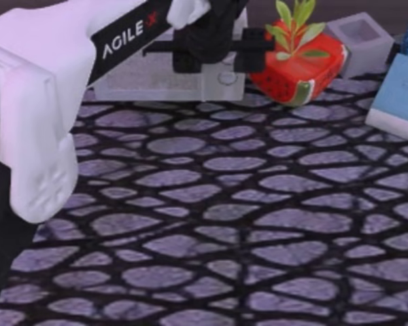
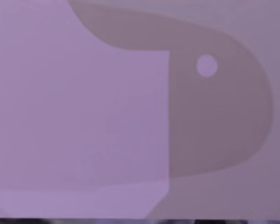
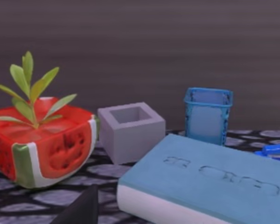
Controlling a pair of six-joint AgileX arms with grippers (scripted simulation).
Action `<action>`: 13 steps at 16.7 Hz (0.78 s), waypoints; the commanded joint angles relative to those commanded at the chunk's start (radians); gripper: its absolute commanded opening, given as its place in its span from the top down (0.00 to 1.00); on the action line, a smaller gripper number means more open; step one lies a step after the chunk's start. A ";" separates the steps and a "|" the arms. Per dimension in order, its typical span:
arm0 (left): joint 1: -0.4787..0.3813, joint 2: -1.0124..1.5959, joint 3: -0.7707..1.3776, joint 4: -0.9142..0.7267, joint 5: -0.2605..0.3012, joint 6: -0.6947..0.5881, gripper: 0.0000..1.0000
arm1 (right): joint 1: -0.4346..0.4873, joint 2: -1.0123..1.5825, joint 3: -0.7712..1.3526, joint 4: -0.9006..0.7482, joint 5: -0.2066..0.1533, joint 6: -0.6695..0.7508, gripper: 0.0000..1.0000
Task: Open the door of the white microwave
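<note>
My left gripper (image 1: 214,51) sits over the microwave (image 1: 221,81) at the table's far edge; I can't tell its grip. It may slip off the door (image 1: 146,80).

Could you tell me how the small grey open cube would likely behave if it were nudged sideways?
The grey cube looks thick-walled and rigid, so probably stiff. Its flat base and squat shape suggest sliding rather than tipping or rolling.

Purple cobblestone-patterned tabletop (image 1: 211,224); dark ribbed wall (image 3: 177,42) behind.

Top view overhead, left wrist seemingly pressed close
</note>
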 joint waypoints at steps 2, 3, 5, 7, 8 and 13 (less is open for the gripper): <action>-0.033 -0.002 -0.035 0.006 0.021 -0.009 1.00 | 0.000 0.000 0.000 0.000 0.000 0.000 0.00; -0.033 -0.014 -0.050 0.014 0.017 -0.010 1.00 | 0.000 0.000 0.000 0.000 0.000 0.000 0.00; -0.030 -0.054 -0.109 0.038 0.005 -0.015 1.00 | 0.000 0.000 0.000 0.000 0.000 0.000 0.00; -0.029 -0.099 -0.187 0.067 -0.007 -0.023 1.00 | 0.000 0.000 0.000 0.000 0.000 0.000 0.00; -0.030 -0.118 -0.212 0.079 -0.011 -0.026 1.00 | 0.000 0.000 0.000 0.000 0.000 0.000 0.00; -0.030 -0.133 -0.230 0.089 -0.015 -0.028 1.00 | 0.000 0.000 0.000 0.000 0.000 0.000 0.00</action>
